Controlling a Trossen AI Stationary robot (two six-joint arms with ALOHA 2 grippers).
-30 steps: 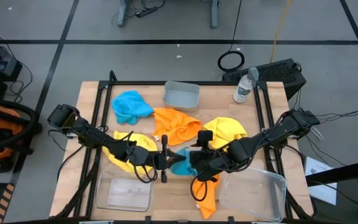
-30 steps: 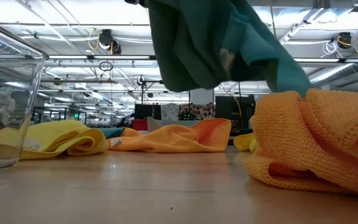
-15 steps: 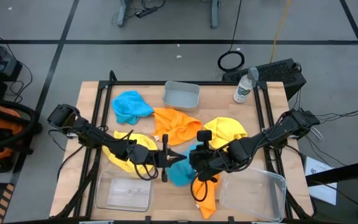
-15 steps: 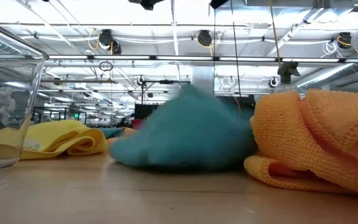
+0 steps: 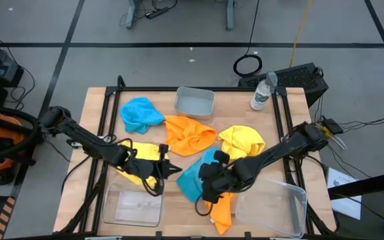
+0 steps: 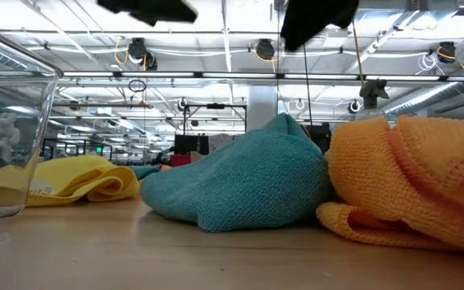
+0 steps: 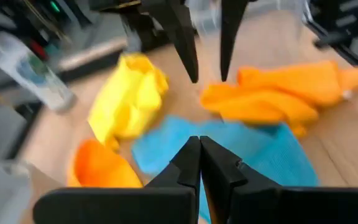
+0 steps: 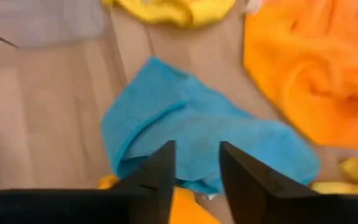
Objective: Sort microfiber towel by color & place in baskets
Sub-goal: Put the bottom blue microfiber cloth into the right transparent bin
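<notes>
One blue towel (image 5: 193,175) lies crumpled on the table between my two grippers; it also shows as the blue towel (image 6: 240,189) in the low view. My left gripper (image 5: 176,171) hovers just left of it, shut, its tips (image 7: 199,144) meeting above the cloth. My right gripper (image 5: 203,188) hangs over the towel's near-right part, open (image 8: 194,163), touching nothing. A second blue towel (image 5: 141,113) lies far left. Orange towels rest at centre (image 5: 189,135) and at the near edge (image 5: 222,212). Yellow towels lie at right (image 5: 243,141) and under the left arm (image 5: 141,167).
The small grey basket (image 5: 195,101) stands at the far edge, one clear basket (image 5: 133,207) at near left, another (image 5: 272,208) at near right. A water bottle (image 5: 261,93) stands at the far right corner. Bare wood shows between the two clear baskets.
The blue towel hung in the air between both grippers a second ago; it has fallen onto the table and now lies in a spread heap. My left gripper has drawn back toward the table's left edge. My right gripper has shifted slightly toward the near edge.
</notes>
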